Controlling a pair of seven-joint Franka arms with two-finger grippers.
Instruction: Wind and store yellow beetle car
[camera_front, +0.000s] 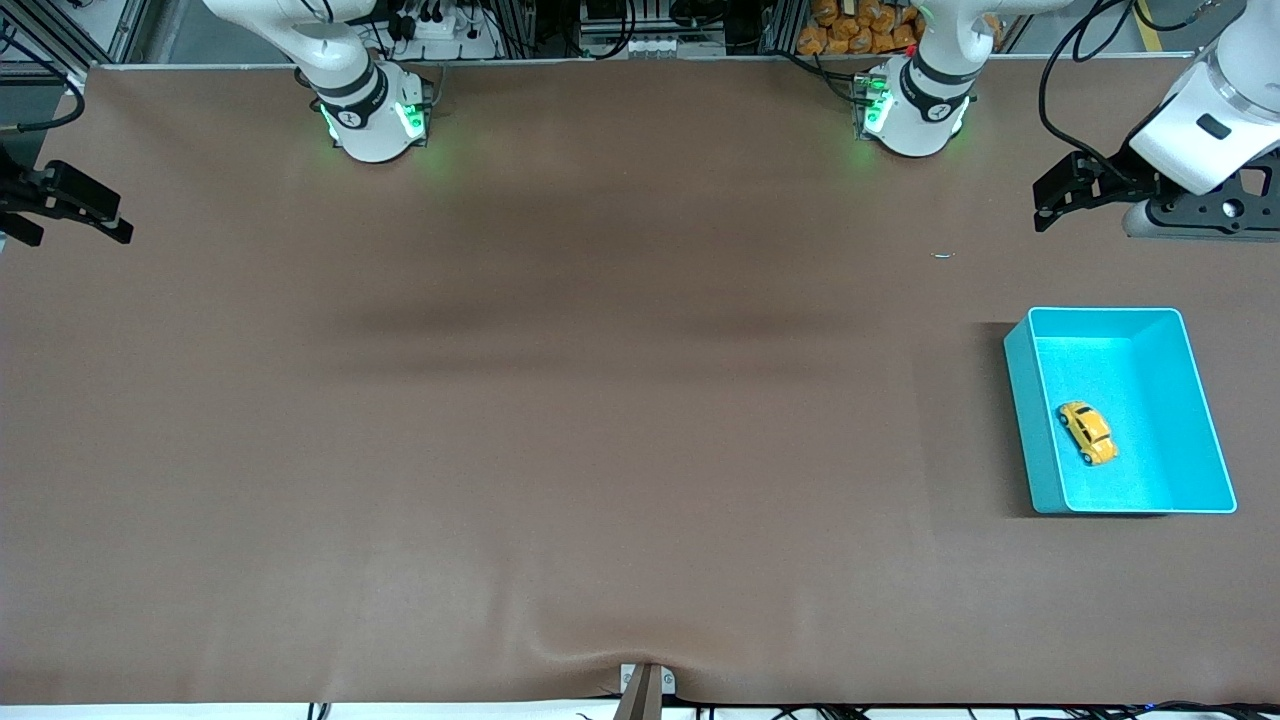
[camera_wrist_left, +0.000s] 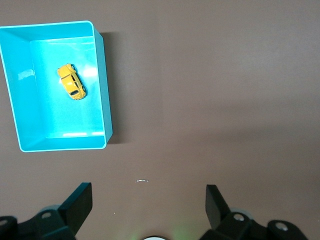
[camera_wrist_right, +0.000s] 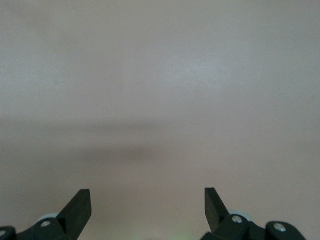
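Car's in the bin, both your claws empty.
Your tiny yellow beetle toy car (camera_front: 1088, 432) sits inside the turquoise plastic bin (camera_front: 1020, 400) on the brown counter (camera_front: 560, 420); left claw (camera_wrist_left: 148, 200) and right claw (camera_wrist_right: 147, 200) hang spread wide, touching nothing.

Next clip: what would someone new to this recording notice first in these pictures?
The turquoise bin at the left arm's end of the brown table stands out first, with the yellow beetle car lying inside it on its floor. Both hands are empty and open: the left hand hangs above the table beside the bin, and the right hand waits over bare table at the right arm's end.
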